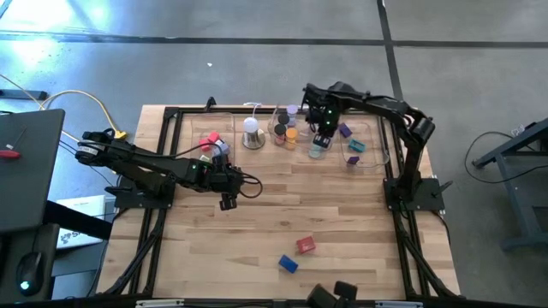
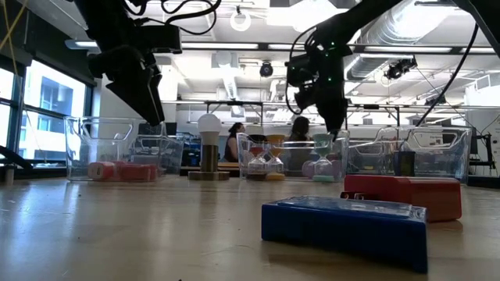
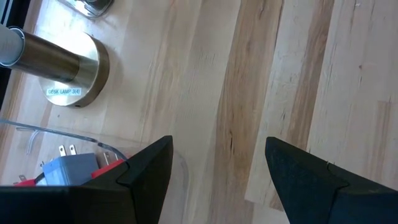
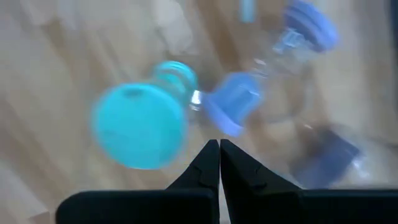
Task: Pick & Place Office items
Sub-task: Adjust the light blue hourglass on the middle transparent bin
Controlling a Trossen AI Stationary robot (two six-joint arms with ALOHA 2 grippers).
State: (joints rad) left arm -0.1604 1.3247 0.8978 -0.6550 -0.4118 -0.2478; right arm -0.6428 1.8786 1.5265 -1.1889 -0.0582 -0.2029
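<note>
Wooden plank tabletop (image 1: 282, 214), dark frame rails along its edges.

Left gripper (image 1: 227, 202): dark, two-fingered, hanging above bare wood left of centre, beside the left clear plastic tray (image 1: 184, 137). Fingers (image 3: 146, 171) partly open, nothing between them. Its wrist view shows a round brass lamp base (image 3: 71, 78) and, behind the tray's clear wall, a blue block (image 3: 68, 171) with red pieces against it.

Right gripper (image 1: 323, 135): dark, two-fingered, reaching over the far middle of the tabletop, above the sand timers. Fingers (image 4: 208, 165) pressed together tip to tip, nothing gripped. Just past the tips lie a teal sand timer (image 4: 140, 124) and a lilac sand timer (image 4: 233, 109), both blurred.

Office items, far row: orange and black sand timers (image 1: 285, 133) grouped in the middle clear tray (image 2: 269, 152); a teal sand timer under the right gripper; a purple block (image 1: 345, 130) and a teal piece (image 1: 356, 146) in the right clear tray (image 1: 377, 154); red and pink blocks (image 1: 210, 139) in the left tray.

Office items, near edge: one red rectangular block (image 1: 306, 245) and one blue rectangular block (image 1: 288, 264), close together but apart, loose on the wood well away from the trays.

White dome lamp on a brass base (image 1: 251, 134): upright between the left tray and the middle tray.

Room beyond: seated people (image 2: 234, 140), visible from the low view.
</note>
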